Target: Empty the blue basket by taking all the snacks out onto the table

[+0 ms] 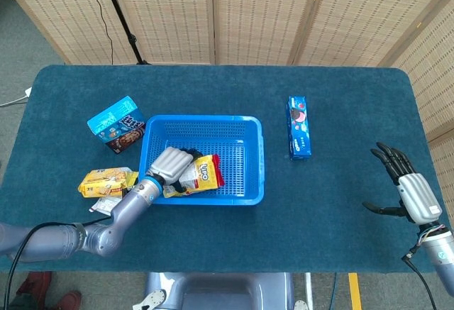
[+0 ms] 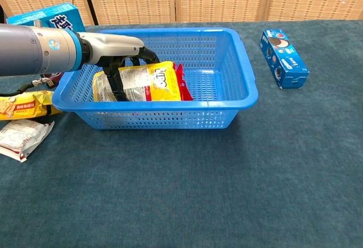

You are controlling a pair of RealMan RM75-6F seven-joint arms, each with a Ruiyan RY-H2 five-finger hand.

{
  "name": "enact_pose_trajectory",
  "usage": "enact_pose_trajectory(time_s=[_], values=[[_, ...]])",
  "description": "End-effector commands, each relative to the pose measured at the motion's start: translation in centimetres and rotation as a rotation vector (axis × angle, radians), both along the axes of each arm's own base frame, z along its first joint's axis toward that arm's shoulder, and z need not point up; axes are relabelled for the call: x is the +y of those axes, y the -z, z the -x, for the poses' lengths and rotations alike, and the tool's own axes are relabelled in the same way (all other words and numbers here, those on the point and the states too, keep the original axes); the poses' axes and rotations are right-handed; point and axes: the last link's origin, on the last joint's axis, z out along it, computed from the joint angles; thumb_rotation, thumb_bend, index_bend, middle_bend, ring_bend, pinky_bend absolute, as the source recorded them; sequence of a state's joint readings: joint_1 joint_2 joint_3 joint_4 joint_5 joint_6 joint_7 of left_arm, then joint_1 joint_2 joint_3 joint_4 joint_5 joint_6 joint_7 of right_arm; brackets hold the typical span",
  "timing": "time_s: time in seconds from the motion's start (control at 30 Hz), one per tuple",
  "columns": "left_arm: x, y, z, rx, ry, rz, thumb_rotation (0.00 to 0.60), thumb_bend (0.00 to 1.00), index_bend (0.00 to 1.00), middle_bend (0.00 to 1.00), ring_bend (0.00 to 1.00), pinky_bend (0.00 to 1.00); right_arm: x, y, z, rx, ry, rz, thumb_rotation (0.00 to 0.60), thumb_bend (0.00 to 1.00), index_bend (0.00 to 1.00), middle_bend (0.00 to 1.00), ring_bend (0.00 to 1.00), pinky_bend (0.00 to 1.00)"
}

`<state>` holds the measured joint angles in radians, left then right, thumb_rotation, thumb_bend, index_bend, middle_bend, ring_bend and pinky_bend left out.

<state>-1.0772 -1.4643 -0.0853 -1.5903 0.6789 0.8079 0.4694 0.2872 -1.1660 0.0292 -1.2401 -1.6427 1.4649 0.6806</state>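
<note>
The blue basket (image 1: 250, 159) (image 2: 238, 61) stands mid-table. Inside it my left hand (image 1: 170, 164) (image 2: 116, 52) grips a yellow snack bag (image 1: 198, 175) (image 2: 150, 82) and holds it tilted up off the basket floor. My right hand (image 1: 413, 193) hovers open at the table's right edge, holding nothing; the chest view does not show it. On the table left of the basket lie a yellow cracker pack (image 1: 101, 180) (image 2: 22, 104), a white wrapper (image 2: 20, 135) and a blue cookie box (image 1: 115, 123) (image 2: 42, 15).
A narrow blue biscuit box (image 1: 299, 126) (image 2: 283, 58) lies right of the basket. Teal cloth (image 1: 333, 211) covers the table. Wicker screens stand behind the far edge.
</note>
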Motion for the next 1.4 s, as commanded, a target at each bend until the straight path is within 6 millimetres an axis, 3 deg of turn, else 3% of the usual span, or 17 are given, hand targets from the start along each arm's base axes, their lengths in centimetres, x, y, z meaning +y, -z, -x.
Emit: enact_pose_trajectory(time_s=[0.03,0.23,0.4,0.57,0.73,0.9,1.0,1.07,1.13,1.4], values=[[0.0,-0.2,-0.1,-0.017,0.003,-0.009,0.6,0.47,0.62,0.49,0.51,0.69,0.0,0.0,0.0,-0.001,0.0,-0.001,0.6,0.0,0.0,0.0,0.0,0.0],[0.1,-2.2,-1.0,-0.112,0.032,-0.06,0.6,0.51,0.64,0.5,0.52,0.7,0.2,0.1,-0.2,-0.002,-0.008,-0.003,0.6,0.0,0.0,0.0,0.0,0.0],[-0.7,-7.4,-2.4,-0.288,0.113,-0.159,0.6,0.51,0.64,0.5,0.52,0.7,0.3,0.2,-0.4,-0.004,-0.016,-0.007,0.6,0.0,0.0,0.0,0.0,0.0],[-2.4,-12.1,-1.5,-0.323,0.171,-0.217,0.6,0.51,0.64,0.5,0.52,0.7,0.5,0.1,-0.6,-0.008,-0.026,-0.007,0.6,0.0,0.0,0.0,0.0,0.0],[-5.5,-15.7,3.3,-0.265,0.169,-0.25,0.6,0.5,0.63,0.5,0.51,0.7,1.0,0.2,-1.1,-0.009,-0.048,-0.011,0.6,0.0,0.0,0.0,0.0,0.0],[-7.2,-17.6,8.8,-0.214,0.109,-0.301,0.6,0.5,0.63,0.5,0.51,0.7,1.3,0.2,-1.3,-0.011,-0.058,-0.018,0.6,0.0,0.0,0.0,0.0,0.0],[-8.2,-18.2,12.2,-0.196,0.056,-0.325,0.6,0.5,0.63,0.5,0.5,0.7,1.4,0.1,-1.4,-0.016,-0.064,-0.017,0.6,0.0,0.0,0.0,0.0,0.0],[-9.5,-18.8,16.5,-0.155,-0.033,-0.339,0.6,0.5,0.63,0.5,0.5,0.7,1.6,0.0,-1.5,-0.021,-0.071,-0.014,0.6,0.0,0.0,0.0,0.0,0.0],[-10.1,-19.0,19.1,-0.156,-0.077,-0.351,0.6,0.5,0.63,0.5,0.5,0.7,1.8,0.0,-1.6,-0.024,-0.075,-0.016,0.6,0.0,0.0,0.0,0.0,0.0],[-10.3,-19.7,25.4,-0.189,-0.245,-0.422,0.6,0.5,0.63,0.5,0.5,0.7,2.1,0.1,-1.8,-0.019,-0.088,-0.023,0.6,0.0,0.0,0.0,0.0,0.0]])
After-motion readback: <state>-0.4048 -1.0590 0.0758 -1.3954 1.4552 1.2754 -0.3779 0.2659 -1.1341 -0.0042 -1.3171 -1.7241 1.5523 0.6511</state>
